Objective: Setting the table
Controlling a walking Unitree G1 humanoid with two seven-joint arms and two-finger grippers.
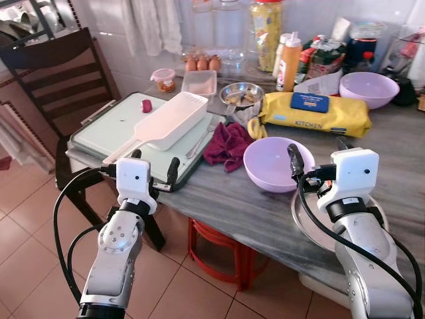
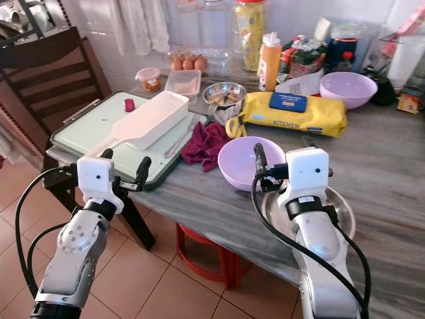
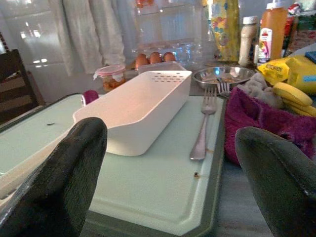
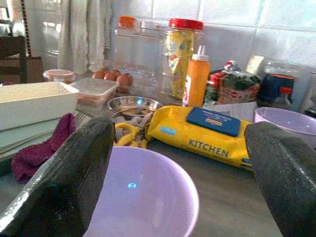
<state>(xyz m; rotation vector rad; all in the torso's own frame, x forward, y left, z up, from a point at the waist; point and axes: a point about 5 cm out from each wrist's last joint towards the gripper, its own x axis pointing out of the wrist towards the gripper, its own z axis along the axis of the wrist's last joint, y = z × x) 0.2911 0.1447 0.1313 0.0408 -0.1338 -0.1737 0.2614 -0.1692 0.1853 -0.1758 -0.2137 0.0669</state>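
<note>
— Across the grey stone-topped table [image 1: 219, 199], what takes up the most room?

— At its left end lies a pale green tray [image 1: 106, 129], and on that a white perforated plastic basket with a handle [image 1: 169, 119]. A dark wooden chair [image 1: 63, 73] stands behind the tray's corner, and a red stool [image 1: 219, 256] sits under the table over the terracotta floor tiles.

— And further along?

— A yellow pack of kitchen wipes [image 1: 317, 113] lies toward the back, with a lilac bowl [image 1: 368, 88] behind it on the right. A second lilac bowl [image 1: 275, 164] sits near the front edge, and a round steel plate [image 2: 332, 207] lies just beside it, under the right arm.

— Where are the grippers?

— The left gripper [image 1: 154, 171] hangs at the tray's near edge, its black fingers [image 3: 59, 182] spread wide and empty. The right gripper [image 2: 282, 156] is poised over the near rim of the front lilac bowl, also spread wide with nothing between the fingers [image 4: 66, 180].

— Smaller things?

— A maroon cloth [image 1: 228, 145] is bunched between the tray and the front bowl. Behind it a small steel bowl [image 1: 242, 93] holds scraps, and a clear lidded container [image 1: 199, 83] stands next to it. An orange sauce bottle [image 1: 289, 61] and a tall red-capped jar [image 4: 182, 57] stand by the tiled wall. A fork [image 3: 203, 126] lies on the tray beside the basket, tines pointing away. Three brown eggs [image 1: 202, 63] rest at the back, and a small red object [image 1: 146, 105] sits on the tray's far side.
</note>
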